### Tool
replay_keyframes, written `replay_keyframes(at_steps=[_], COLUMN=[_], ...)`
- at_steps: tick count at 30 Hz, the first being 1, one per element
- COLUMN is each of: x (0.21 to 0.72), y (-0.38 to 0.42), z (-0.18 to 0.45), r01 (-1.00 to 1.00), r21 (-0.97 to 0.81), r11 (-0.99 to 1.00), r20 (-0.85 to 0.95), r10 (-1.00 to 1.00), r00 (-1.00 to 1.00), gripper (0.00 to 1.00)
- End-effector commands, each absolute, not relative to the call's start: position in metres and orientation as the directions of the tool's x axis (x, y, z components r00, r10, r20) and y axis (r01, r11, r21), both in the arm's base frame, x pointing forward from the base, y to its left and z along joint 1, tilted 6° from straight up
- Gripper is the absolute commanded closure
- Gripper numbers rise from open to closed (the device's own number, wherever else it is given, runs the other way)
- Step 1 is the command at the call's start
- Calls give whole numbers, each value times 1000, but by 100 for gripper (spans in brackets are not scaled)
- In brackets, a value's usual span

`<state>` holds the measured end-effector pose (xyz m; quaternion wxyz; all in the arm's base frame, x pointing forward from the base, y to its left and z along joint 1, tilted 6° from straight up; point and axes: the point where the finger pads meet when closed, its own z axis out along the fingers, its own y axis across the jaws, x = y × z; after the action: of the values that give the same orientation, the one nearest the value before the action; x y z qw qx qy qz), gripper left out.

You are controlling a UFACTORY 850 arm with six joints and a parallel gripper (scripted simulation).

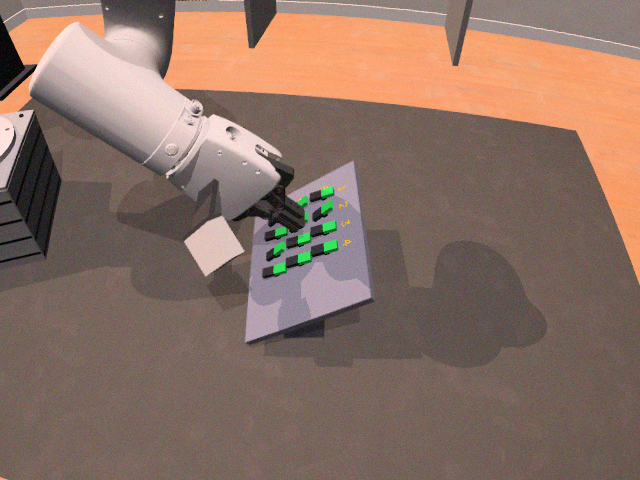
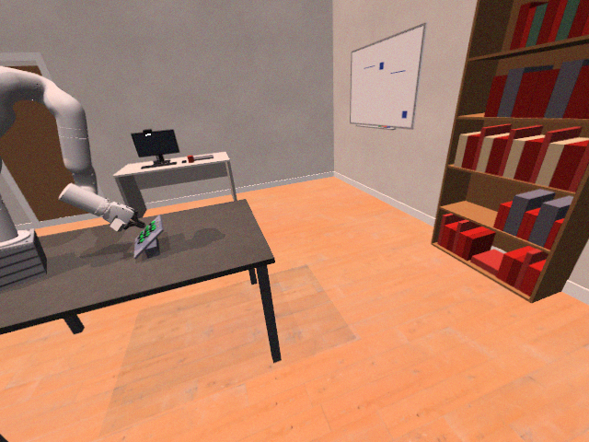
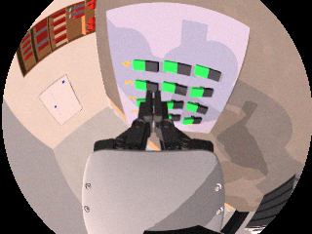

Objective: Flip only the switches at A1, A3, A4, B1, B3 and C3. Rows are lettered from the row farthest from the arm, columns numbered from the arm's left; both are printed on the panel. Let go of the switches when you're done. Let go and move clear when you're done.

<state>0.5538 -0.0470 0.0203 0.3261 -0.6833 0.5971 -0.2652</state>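
Seemingly closed gripper (image 1: 292, 219) over panel (image 1: 330, 289)

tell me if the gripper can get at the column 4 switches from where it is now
Probably yes: the shut gripper sits over the panel's middle rows, and the column 4 switches lie just beside it, uncovered, with nothing standing between.
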Motion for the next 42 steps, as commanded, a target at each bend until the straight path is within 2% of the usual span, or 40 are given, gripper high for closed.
replay_keyframes(at_steps=[1,42], x=[557,576], y=[-47,-43], z=[19,2], r01=[-642,-642], r21=[-763,-763], r11=[-74,-74], r20=[-27,-27], r10=[-989,-989], r00=[146,146], gripper=[100,100])
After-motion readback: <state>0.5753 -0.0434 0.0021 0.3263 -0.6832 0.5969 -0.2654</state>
